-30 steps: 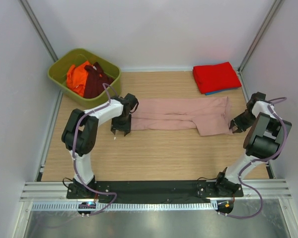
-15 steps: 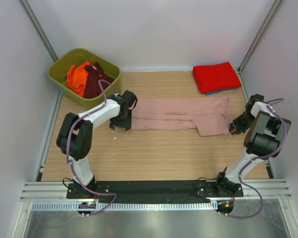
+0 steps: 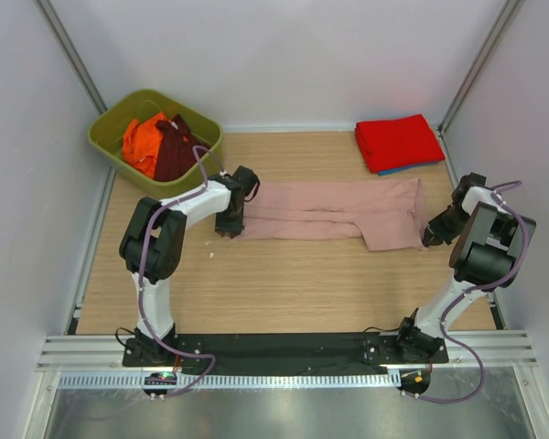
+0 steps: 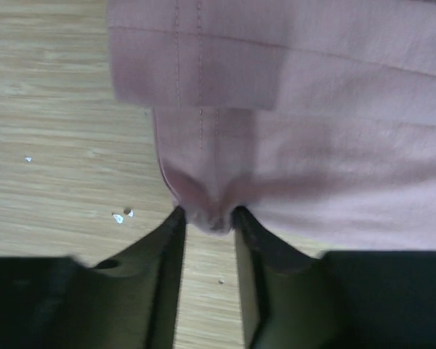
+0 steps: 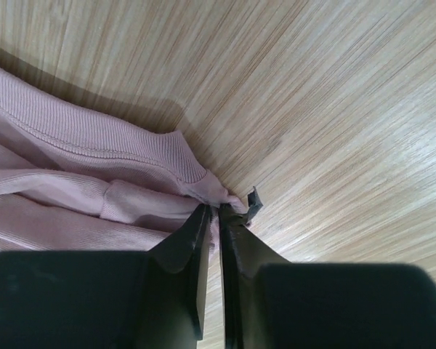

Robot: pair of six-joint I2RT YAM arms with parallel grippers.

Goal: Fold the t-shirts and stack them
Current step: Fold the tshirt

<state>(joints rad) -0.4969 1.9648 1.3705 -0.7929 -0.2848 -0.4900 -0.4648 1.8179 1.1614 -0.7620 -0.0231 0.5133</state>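
The dusty-pink t-shirt (image 3: 329,212) lies as a long folded strip across the middle of the table. My left gripper (image 3: 227,229) is at its left end, closing on a small pinch of the near corner (image 4: 208,217); the hem stitching (image 4: 200,65) shows above. My right gripper (image 3: 432,235) is at the shirt's right end, shut on the cloth edge (image 5: 219,207) by the ribbed collar (image 5: 94,142). A folded red t-shirt (image 3: 398,142) lies on a blue one (image 3: 412,168) at the back right. Orange (image 3: 144,142) and maroon (image 3: 176,151) shirts sit in the bin.
A green bin (image 3: 110,137) stands at the back left corner. White walls and metal frame posts close in the table on three sides. Small white crumbs (image 4: 120,215) lie on the wood by the left gripper.
My left gripper has shifted slightly toward the far side and right along the shirt's left end, and its elbow has swung. The right arm has hardly moved.
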